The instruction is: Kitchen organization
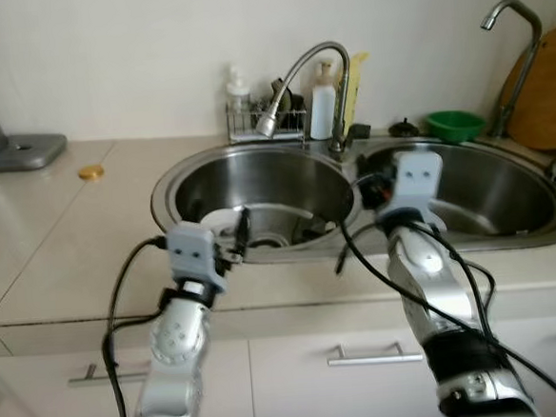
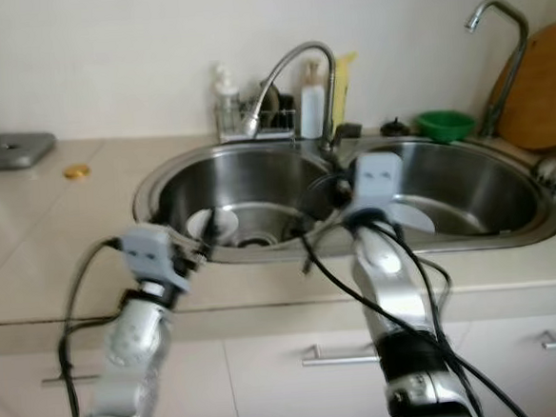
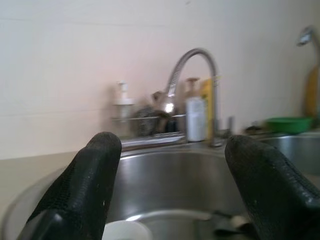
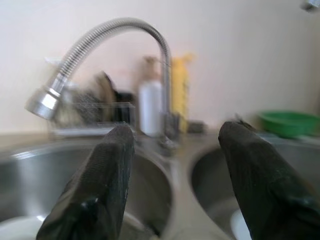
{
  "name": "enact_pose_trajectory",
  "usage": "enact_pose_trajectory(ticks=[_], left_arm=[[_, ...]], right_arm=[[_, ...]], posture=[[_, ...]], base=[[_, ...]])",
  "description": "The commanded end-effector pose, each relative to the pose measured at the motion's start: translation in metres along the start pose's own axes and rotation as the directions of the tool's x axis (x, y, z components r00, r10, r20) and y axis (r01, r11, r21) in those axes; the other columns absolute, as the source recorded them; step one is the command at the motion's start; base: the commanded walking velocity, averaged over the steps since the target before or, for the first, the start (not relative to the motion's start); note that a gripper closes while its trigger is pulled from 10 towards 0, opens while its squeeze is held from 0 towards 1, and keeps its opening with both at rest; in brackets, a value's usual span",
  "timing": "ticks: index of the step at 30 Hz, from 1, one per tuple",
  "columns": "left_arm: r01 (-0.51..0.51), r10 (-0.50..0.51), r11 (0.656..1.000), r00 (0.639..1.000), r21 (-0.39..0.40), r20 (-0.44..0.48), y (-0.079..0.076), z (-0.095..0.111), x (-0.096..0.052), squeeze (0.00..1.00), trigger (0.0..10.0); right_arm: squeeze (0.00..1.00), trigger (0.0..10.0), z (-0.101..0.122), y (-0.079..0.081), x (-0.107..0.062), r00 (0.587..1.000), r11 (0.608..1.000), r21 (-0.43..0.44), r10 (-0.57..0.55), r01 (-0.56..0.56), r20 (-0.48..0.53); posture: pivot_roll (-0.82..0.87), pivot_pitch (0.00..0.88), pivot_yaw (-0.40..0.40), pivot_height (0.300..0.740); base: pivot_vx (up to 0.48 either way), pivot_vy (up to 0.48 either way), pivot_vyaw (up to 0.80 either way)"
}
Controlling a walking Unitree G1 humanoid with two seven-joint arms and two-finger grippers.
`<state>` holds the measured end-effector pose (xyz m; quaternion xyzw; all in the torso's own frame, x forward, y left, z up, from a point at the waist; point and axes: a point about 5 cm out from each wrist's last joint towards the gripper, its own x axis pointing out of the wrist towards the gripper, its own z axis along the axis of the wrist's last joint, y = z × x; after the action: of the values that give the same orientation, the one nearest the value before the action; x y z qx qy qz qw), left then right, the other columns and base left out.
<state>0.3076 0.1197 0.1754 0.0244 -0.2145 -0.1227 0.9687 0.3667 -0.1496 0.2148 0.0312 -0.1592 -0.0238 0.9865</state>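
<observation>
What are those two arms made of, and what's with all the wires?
Both arms are silver metal tubes with rounded joints. Each wrist carries a pale grey camera box, and loose black cables loop along them. Each tool, left tool and right tool, has two thick black textured fingers.

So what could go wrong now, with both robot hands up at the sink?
1. The right end effector, open, sits near the divider between the basins, just below the bendy faucet; lifting could bump the spout.
2. The left end effector, open, hangs over the left basin, where a white dish lies; a clumsy dip might chip it.
3. Loose black cables dangle over the sink edge and might snag.
</observation>
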Motion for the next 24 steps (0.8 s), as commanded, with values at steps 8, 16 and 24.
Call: enact_pose_trajectory(ticks=[8,16,24], left_arm=[[0.000,-0.001,1.000,1.000,0.029,0.031,0.003,0.006,0.001,0.00,10.0],[0.018,-0.019,0.999,1.000,0.037,0.024,0.000,0.005,0.001,0.00,10.0],[0.017,-0.019,0.999,0.999,0.044,0.040,-0.001,0.006,0.002,0.00,10.0]], right_arm=[[0.00,10.0,0.007,0.005,-0.007,1.000,1.000,-0.014,0.010,-0.010,0.005],[0.00,10.0,0.012,0.010,-0.019,0.998,1.000,-0.002,0.029,-0.029,0.054],[0.00,10.0,0.014,0.013,-0.029,0.996,0.999,0.010,0.039,-0.040,0.083]], posture=[[0.07,0.000,-0.062,0.740],[0.06,0.000,-0.055,0.740],[0.06,0.000,-0.054,0.740]], base=[[0.000,0.097,-0.10],[0.000,-0.255,-0.80],[0.000,-0.031,-0.80]])
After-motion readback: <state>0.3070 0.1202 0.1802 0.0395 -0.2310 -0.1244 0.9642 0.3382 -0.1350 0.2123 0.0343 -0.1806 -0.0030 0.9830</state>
